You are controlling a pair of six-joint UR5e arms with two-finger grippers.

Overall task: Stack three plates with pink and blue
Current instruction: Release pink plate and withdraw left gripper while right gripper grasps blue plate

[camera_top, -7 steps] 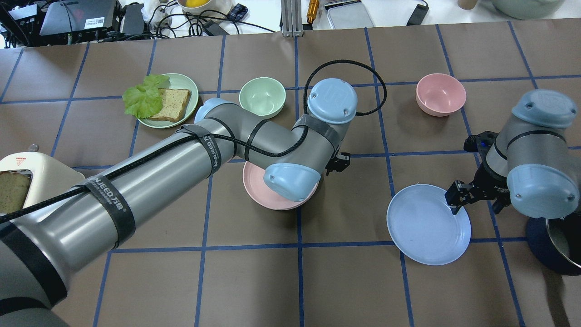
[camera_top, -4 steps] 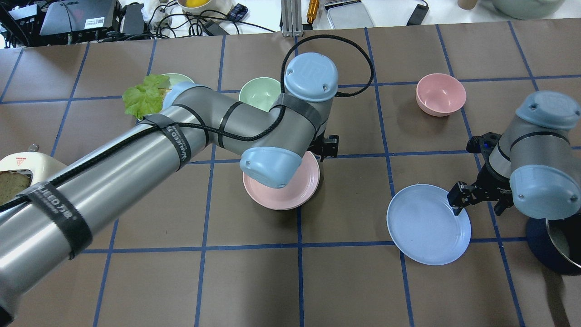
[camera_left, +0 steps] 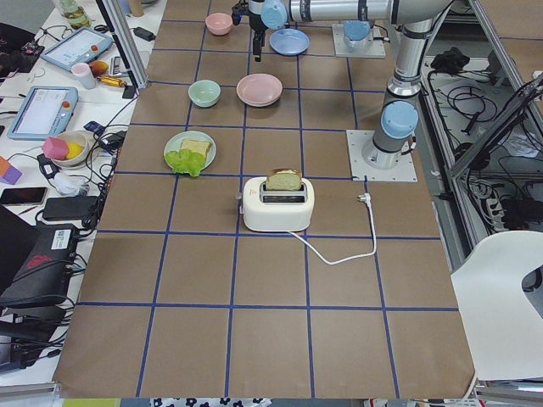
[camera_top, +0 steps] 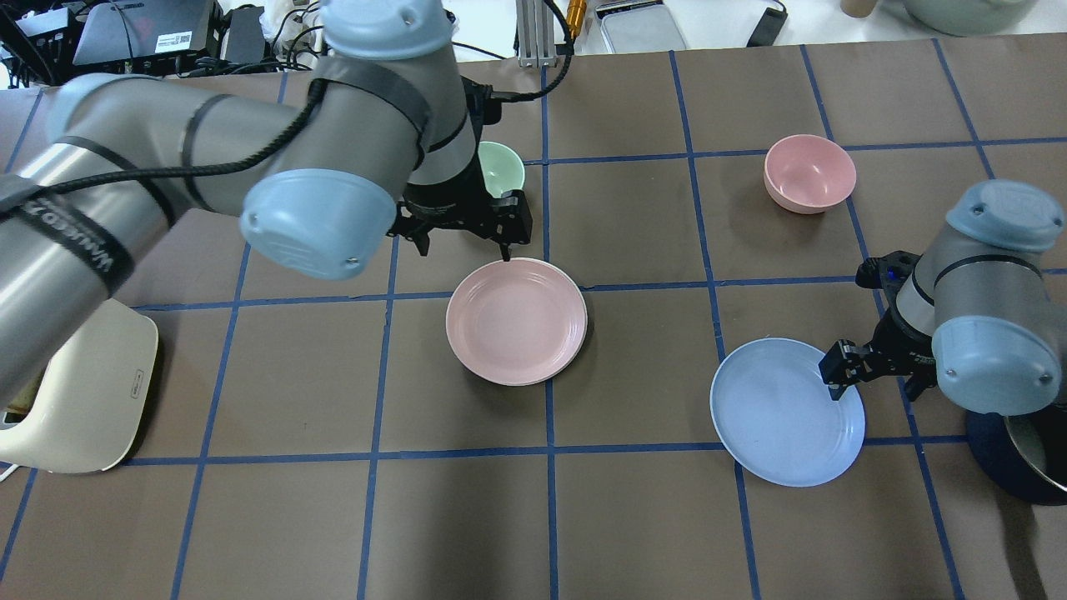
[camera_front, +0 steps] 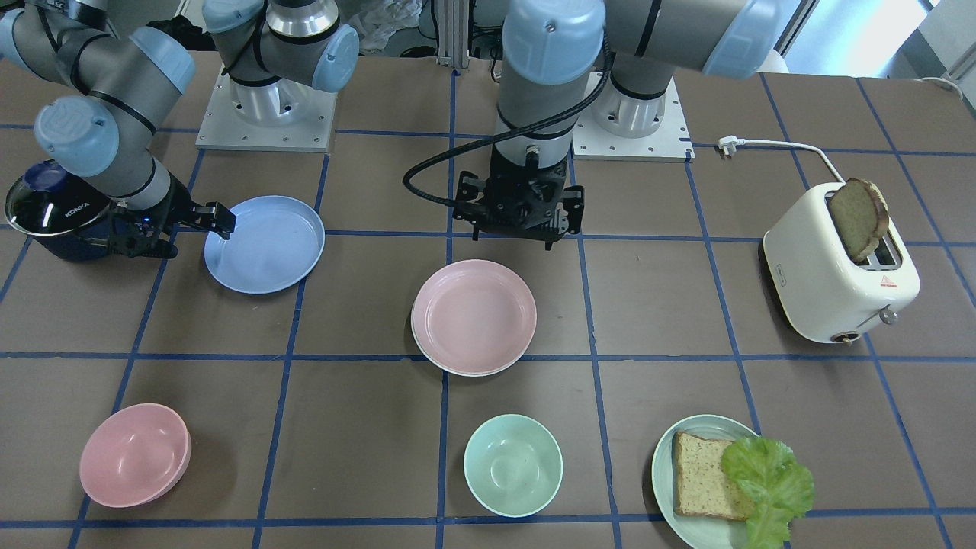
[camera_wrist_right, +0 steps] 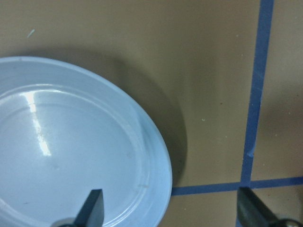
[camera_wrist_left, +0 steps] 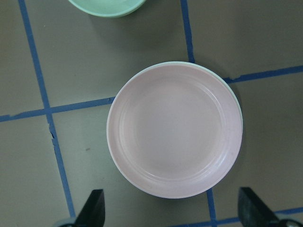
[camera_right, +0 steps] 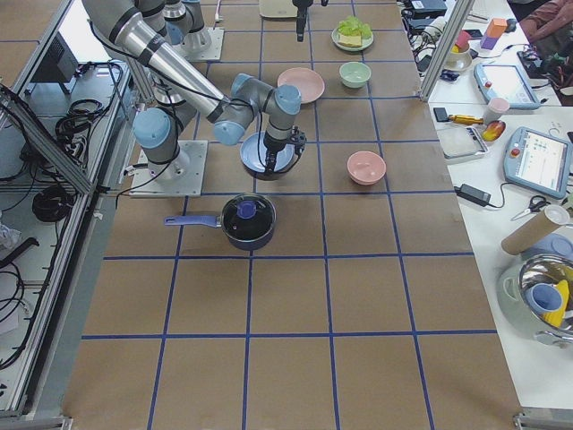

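The pale pink plate [camera_top: 516, 321] lies mid-table on the cream-white plate [camera_front: 455, 371], of which only a thin rim shows. My left gripper [camera_top: 463, 237] is open and empty, raised high above the pink plate. In the left wrist view the pink plate [camera_wrist_left: 175, 130] lies ahead of the spread fingers [camera_wrist_left: 94, 210]. The light blue plate [camera_top: 787, 412] lies alone to the right. My right gripper [camera_top: 842, 375] is open at its right rim. In the right wrist view one finger [camera_wrist_right: 92, 208] is over the blue plate [camera_wrist_right: 71, 156] and the other is outside it.
A mint bowl [camera_top: 500, 167] sits just behind the left gripper. A pink bowl [camera_top: 809, 172] stands far right. A dark blue pot [camera_top: 1021, 450] sits beside the right arm. A toaster [camera_front: 839, 274] and a green plate with bread and lettuce [camera_front: 724, 480] are on the left side.
My left arm has risen and swung left, so the left gripper has moved from the pink plate's right side to high above the plate. The right gripper has barely moved.
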